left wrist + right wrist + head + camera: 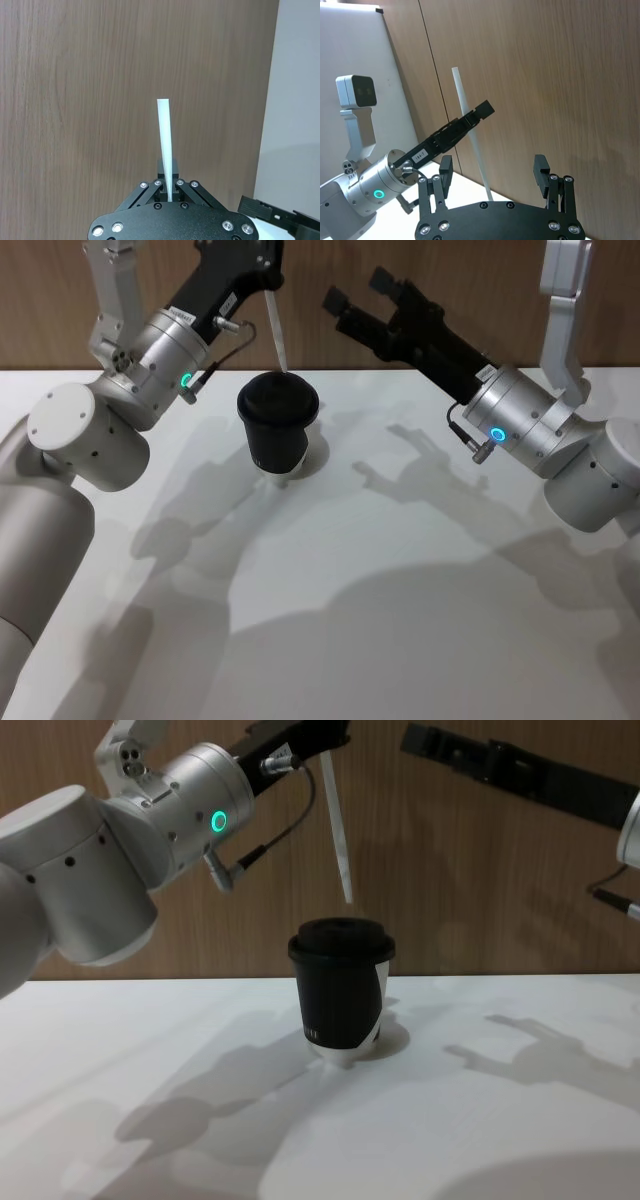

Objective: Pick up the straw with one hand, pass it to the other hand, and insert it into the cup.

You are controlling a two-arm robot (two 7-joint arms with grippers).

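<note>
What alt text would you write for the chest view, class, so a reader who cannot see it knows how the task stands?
The left hand holds the white straw nearly upright, its lower tip hanging just above the lid of the black cup standing on the white table. The right hand is open and raised to the right, against a wood wall.

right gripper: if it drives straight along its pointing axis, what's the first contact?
Probably the thin white straw held by the left gripper. Seen from the open right gripper, it stands between the fingers ahead, with the wood-panelled wall behind. Depth is unclear.
</note>
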